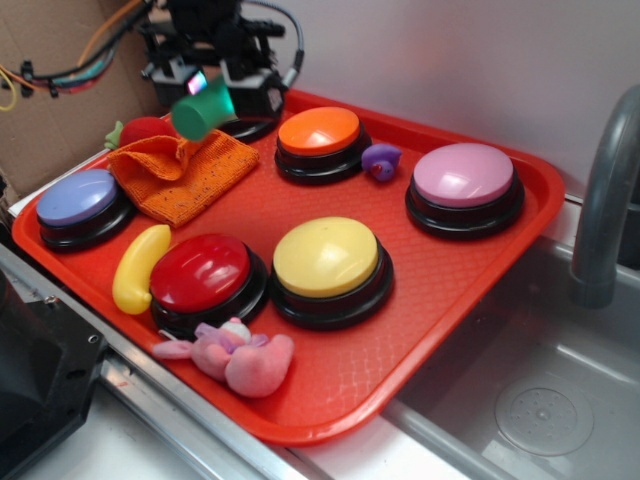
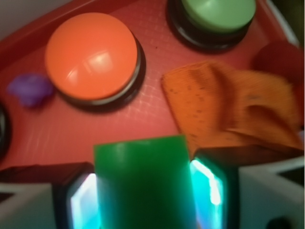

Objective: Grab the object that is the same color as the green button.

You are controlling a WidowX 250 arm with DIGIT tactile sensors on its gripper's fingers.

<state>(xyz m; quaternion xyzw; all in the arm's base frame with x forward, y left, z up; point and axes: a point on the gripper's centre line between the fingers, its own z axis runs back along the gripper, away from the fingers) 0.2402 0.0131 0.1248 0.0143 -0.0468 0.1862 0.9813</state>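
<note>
Gripper [image 1: 212, 100] up at the back of the red tray [image 1: 480, 290], clenched on the small green cylinder [image 1: 203, 108]. Green cylinder held up in the air, off the tray, tilted, with its wide end toward the front left. Seen close in the wrist view as a big green block [image 2: 143, 183] squeezed between two black fingers [image 2: 217, 186], one on each side, both touching it, with blue-green light glowing on their inner faces.

Pale green button [image 2: 219, 16] on a black base at the back of the tray, just past the orange cloth [image 2: 233, 107] in the wrist view. Mostly hidden behind the gripper in the outside view, only a bit of dark base showing.

Orange cloth [image 1: 180, 170] lying crumpled right under the held cylinder. Round red thing [image 1: 145, 130] with a green bit, tucked behind the cloth at the back left. Orange button [image 1: 320, 135] just beside the gripper, with a small purple toy [image 1: 381, 160] touching its right side. Pink button [image 1: 464, 180] farther right. Purple-blue button [image 1: 78, 200] at the left edge. Yellow banana [image 1: 138, 268] leaning against the red button [image 1: 203, 275] at the front. Yellow button [image 1: 328, 262] just beside the red one. Pink plush toy [image 1: 235, 355] lying in front of the red button, near the tray rim. Grey sink [image 1: 540, 390] and tap [image 1: 600, 200] off to the right of the tray.
</note>
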